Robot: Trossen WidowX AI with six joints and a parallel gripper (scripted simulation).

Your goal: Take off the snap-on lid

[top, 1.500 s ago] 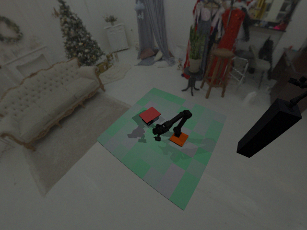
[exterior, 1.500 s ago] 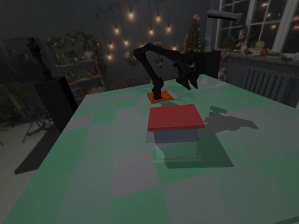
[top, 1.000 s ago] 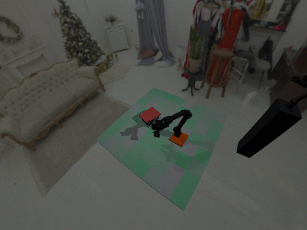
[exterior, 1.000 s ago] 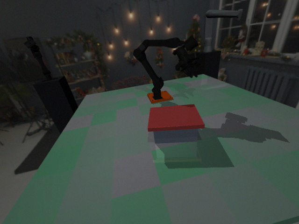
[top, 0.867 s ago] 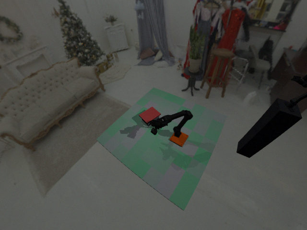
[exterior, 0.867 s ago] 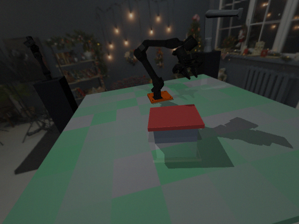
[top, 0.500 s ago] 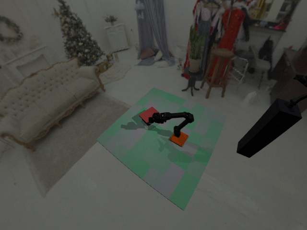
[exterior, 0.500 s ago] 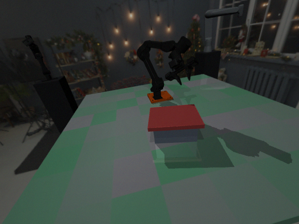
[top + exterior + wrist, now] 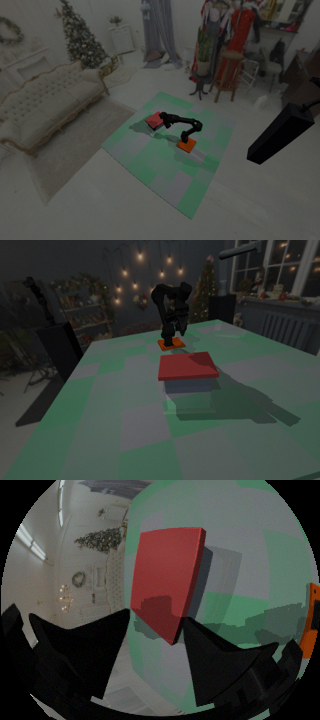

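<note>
The red lid (image 9: 154,119) (image 9: 184,366) (image 9: 167,565) is a flat slab, seated level on top of the storage box (image 9: 188,385) (image 9: 204,575), whose upper side walls look blue-grey. A pale see-through outline shows below the walls in the exterior view; I cannot tell what it is. My gripper (image 9: 168,126) (image 9: 182,330) (image 9: 158,618) is partly open, with nothing between its fingers. It hangs above and on the arm-base side of the lid, clear of it. In the wrist view the lid lies beyond the fingertips, its near corner showing between them. The far box walls are hidden.
The orange base plate (image 9: 190,146) (image 9: 176,344) (image 9: 308,645) of the arm stands behind the box in the exterior view. The patchwork table top (image 9: 160,165) (image 9: 98,420) carries the arm's shadow, which falls across part of the lid. Black pedestals (image 9: 279,134) (image 9: 60,348) stand off the table.
</note>
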